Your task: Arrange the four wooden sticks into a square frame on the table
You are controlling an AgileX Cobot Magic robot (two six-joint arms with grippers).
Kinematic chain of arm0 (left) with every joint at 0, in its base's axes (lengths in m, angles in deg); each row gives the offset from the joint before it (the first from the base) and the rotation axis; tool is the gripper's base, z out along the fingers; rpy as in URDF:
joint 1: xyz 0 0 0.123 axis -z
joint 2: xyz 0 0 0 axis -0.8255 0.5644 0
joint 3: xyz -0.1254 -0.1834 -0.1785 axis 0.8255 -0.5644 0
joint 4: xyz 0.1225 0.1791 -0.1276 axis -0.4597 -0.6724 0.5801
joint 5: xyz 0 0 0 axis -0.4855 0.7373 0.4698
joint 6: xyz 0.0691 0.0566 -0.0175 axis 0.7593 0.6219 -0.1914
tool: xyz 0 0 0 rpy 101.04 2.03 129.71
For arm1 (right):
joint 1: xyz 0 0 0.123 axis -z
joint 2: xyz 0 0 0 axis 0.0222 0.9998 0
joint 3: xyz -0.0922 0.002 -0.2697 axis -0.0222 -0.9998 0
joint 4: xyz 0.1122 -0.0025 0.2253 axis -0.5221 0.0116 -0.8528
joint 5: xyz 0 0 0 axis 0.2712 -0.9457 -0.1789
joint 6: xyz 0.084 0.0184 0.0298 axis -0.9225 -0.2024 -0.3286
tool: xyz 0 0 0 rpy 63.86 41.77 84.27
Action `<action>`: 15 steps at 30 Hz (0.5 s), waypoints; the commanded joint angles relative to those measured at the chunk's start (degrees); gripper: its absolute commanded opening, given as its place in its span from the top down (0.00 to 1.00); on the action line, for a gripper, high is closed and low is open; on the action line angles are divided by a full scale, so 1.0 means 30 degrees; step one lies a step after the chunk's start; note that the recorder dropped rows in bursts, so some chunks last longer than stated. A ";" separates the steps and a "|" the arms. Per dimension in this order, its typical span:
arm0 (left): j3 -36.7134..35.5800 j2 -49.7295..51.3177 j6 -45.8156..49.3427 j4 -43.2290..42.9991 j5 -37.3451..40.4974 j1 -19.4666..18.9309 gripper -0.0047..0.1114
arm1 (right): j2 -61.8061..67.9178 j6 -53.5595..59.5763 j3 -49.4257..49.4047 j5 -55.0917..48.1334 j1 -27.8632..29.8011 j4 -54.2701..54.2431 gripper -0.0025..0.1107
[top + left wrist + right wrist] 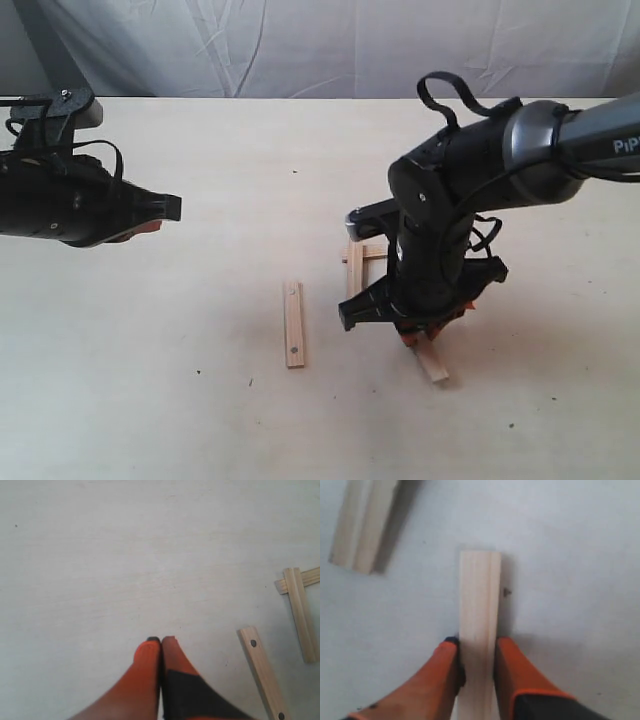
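Note:
My right gripper (418, 335) is shut on a plain wooden stick (479, 605), its orange fingers (512, 665) pressed against both long edges. The stick's free end (434, 364) pokes out below the gripper, low over the table (200, 400). Two more sticks form a corner just behind it: one lengthwise (354, 268) and one crosswise (373, 252), overlapping at their ends (294, 578). A fourth stick (293, 324) with two dark holes lies alone to the left (265, 677). My left gripper (161, 640) is shut and empty, hovering at the far left (165, 208).
A grey wrinkled cloth (320, 45) hangs behind the table's far edge. The right arm's black body (440, 230) covers part of the crosswise stick. A few tiny dark specks (294, 172) dot the tabletop.

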 commanded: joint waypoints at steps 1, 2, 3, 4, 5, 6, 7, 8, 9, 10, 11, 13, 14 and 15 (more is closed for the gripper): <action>-0.0093 -0.0179 0.0044 0.0077 -0.0096 0.0037 0.96 | -0.0190 -0.0209 -0.0521 0.0897 0.0024 -0.0362 0.62; -0.0093 -0.0179 0.0044 0.0077 -0.0049 0.0037 0.96 | -0.0359 -0.0209 -0.0521 0.0998 0.0024 -0.0449 0.61; -0.0093 -0.0179 0.0044 0.0077 0.0038 0.0037 0.96 | -0.0559 -0.0209 -0.0362 0.0979 0.0024 -0.0551 0.60; -0.0093 -0.0179 0.0044 0.0112 0.0040 0.0037 0.96 | -0.0777 -0.0209 -0.0152 0.0806 0.0024 -0.0548 0.61; -0.0093 -0.0179 0.0044 0.0122 0.0068 0.0037 0.96 | -0.1006 -0.0209 0.0247 0.0479 0.0024 -0.0548 0.61; -0.0093 -0.0179 0.0044 0.0280 0.0151 0.0037 0.96 | -0.1196 -0.0209 0.0769 0.0066 0.0024 -0.0548 0.61; -0.0093 -0.0179 0.0044 0.0420 0.0183 0.0037 0.96 | -0.1318 -0.0209 0.1389 -0.0297 0.0024 -0.0697 0.61; -0.0093 -0.0179 0.0044 0.0461 0.0183 0.0037 0.96 | -0.1361 -0.0209 0.2001 -0.0476 0.0024 -0.1028 0.61; -0.0093 -0.0179 0.0044 0.0461 0.0143 0.0037 0.96 | -0.1361 -0.0209 0.2532 -0.0530 -0.0151 -0.1574 0.61; -0.0093 -0.0179 0.0044 0.0461 0.0059 0.0037 0.96 | -0.1361 -0.0209 0.2845 -0.0344 -0.0397 -0.1992 0.61; -0.0093 -0.0179 0.0044 0.0568 -0.0032 0.0037 0.96 | -0.1264 -0.0209 0.3136 -0.0022 -0.0709 -0.2491 0.61; -0.0093 -0.0179 0.0044 0.0938 -0.0384 0.0037 0.96 | -0.0796 -0.0209 0.3627 0.0330 -0.1402 -0.2766 0.61; -0.0093 -0.0179 0.0044 0.0970 -0.0518 0.0037 0.96 | -0.0473 -0.0209 0.3794 0.0330 -0.1620 -0.2766 0.61; -0.0093 -0.0179 0.0044 0.1013 -0.0734 0.0037 0.96 | -0.0123 -0.0209 0.3996 0.0330 -0.1836 -0.2766 0.61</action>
